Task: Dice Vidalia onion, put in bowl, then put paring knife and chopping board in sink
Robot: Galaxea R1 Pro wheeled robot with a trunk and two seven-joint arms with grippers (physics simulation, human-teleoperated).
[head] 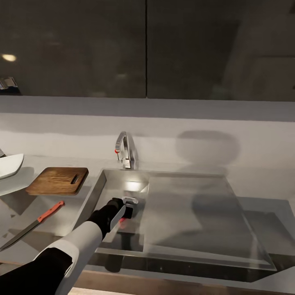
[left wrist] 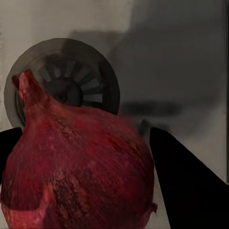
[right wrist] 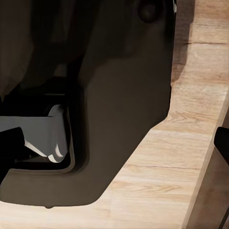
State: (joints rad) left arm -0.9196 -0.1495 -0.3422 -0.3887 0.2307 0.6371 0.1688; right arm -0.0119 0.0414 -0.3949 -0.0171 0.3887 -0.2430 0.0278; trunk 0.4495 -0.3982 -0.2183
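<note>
Onion (left wrist: 76, 167) dark red, papery skin, pointed tip; it sits between the two black fingers (left wrist: 186, 186) of the left tool, down in the sink (head: 102, 184) basin right beside the round drain (left wrist: 71, 81). In the head view only a sliver of red (head: 122, 220) shows at the left tool (head: 125, 213). Whether the fingers actually press the skin cannot be told; they flank it closely on both sides. Left arm (head: 78, 246) reaches forward from the near edge, white sleeve then black wrist, angled down into the basin. Chrome tap (head: 125, 149) with a red dot stands behind the basin; flat drainboard (head: 196, 213) lies right of it. On the desk (head: 61, 213) left of the sink: dark brown chopping board (head: 57, 180), and nearer, apart from it, the paring knife (head: 30, 226) with red handle, dark blade tip cut off at the frame edge. White bowl (head: 9, 165) at far left, partly cropped. Right wrist view shows dark bodywork over a pale wooden floor (right wrist: 157, 176); one dark fingertip (right wrist: 223, 143) at each side, wide apart, so the right tool is open.
</note>
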